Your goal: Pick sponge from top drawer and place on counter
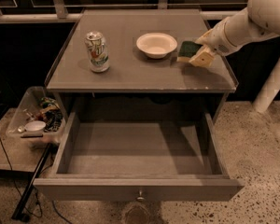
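Note:
The sponge (189, 49), dark green on top with a yellow layer below, is held by my gripper (199, 54) just above the right part of the counter (130, 71), next to the white bowl. The white arm reaches in from the upper right. The fingers are shut on the sponge. The top drawer (137, 188) is pulled fully open below the counter, and its inside looks bare.
A white bowl (156, 44) sits at the counter's middle back, and a drinks can (97, 51) stands upright to its left. A clear plastic bin (35, 118) of clutter stands on the floor to the left. A white post (275, 78) stands at the right.

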### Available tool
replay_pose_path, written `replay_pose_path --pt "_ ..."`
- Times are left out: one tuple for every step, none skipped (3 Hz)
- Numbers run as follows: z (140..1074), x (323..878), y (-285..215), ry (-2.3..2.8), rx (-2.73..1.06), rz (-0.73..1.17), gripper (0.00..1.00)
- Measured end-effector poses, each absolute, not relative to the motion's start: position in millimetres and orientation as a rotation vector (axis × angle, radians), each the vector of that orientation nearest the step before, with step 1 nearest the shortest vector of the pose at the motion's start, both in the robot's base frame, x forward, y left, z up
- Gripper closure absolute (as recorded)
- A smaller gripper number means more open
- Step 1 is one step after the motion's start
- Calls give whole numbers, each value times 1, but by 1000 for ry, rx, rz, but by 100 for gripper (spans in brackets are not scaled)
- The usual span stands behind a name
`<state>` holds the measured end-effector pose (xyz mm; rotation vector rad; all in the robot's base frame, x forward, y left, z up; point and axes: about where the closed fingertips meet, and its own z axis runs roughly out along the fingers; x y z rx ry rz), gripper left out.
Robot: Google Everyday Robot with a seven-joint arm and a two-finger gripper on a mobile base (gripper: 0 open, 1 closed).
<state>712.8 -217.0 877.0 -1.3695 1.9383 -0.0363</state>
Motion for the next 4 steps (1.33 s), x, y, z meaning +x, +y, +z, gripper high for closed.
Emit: replay_pose_path --pt "869 717 -218 1946 -1381 1 100" --pt "856 716 -215 1960 -1403 43 100" --pt "855 716 -215 1961 -1404 44 82" --pt "855 716 -214 1961 -1404 44 58"
